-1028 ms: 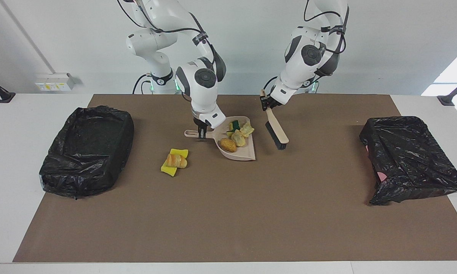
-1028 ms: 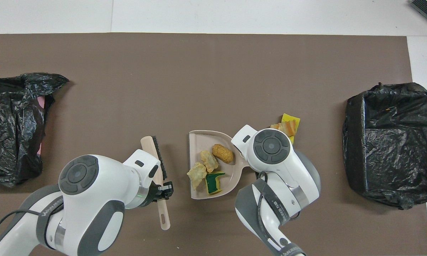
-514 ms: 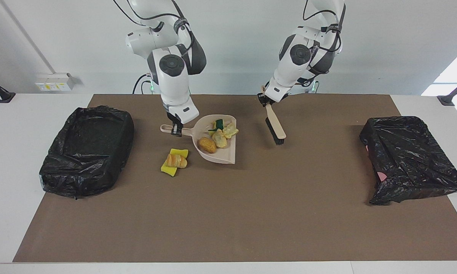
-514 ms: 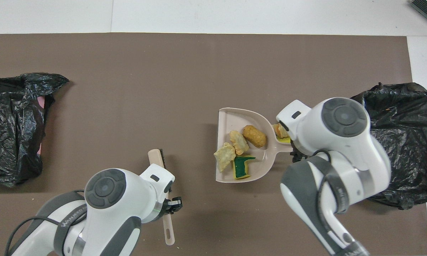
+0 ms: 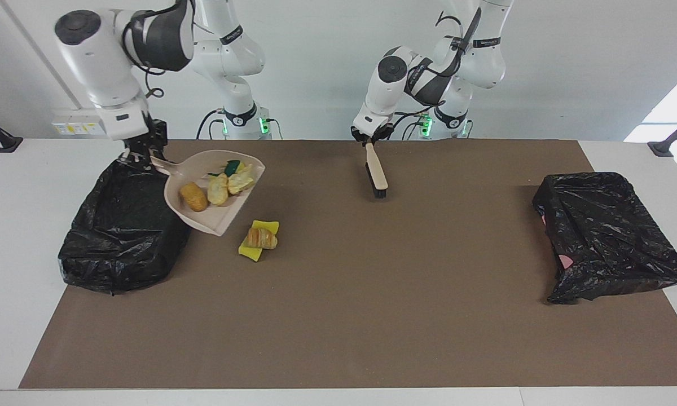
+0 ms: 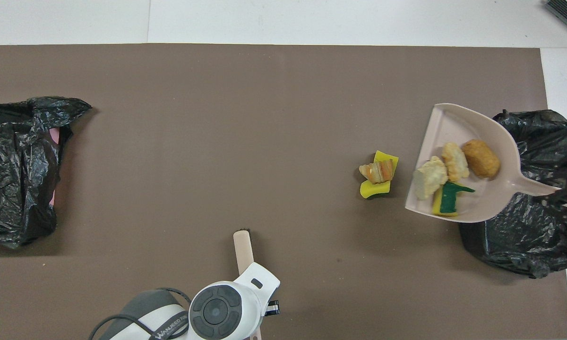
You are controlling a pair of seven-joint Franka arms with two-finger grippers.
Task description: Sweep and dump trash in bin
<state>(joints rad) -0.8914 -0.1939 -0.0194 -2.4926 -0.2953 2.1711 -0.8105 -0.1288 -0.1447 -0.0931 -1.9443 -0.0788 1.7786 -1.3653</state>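
My right gripper (image 5: 141, 159) is shut on the handle of the beige dustpan (image 5: 207, 219) and holds it raised over the edge of the black-bagged bin (image 5: 118, 237). The pan (image 6: 449, 125) carries trash: a golden-brown lump (image 5: 193, 196), two pale pieces (image 5: 218, 189) and a green-sided sponge bit (image 5: 232, 167). One bread piece on a yellow sponge (image 5: 258, 237) lies on the mat beside the pan, also in the overhead view (image 6: 379, 174). My left gripper (image 5: 370, 140) is shut on the beige brush (image 5: 377, 175), which hangs head down over the mat near the robots.
The bin also shows in the overhead view (image 6: 524, 236). A second black bag (image 5: 603, 237) lies at the left arm's end of the brown mat (image 5: 372, 316). The brush head (image 6: 243, 245) sticks out from under the left arm's wrist in the overhead view.
My right gripper has lifted the loaded dustpan and carried it toward the right arm's end, to the bin's edge. My left gripper has drawn the brush back toward the robots.
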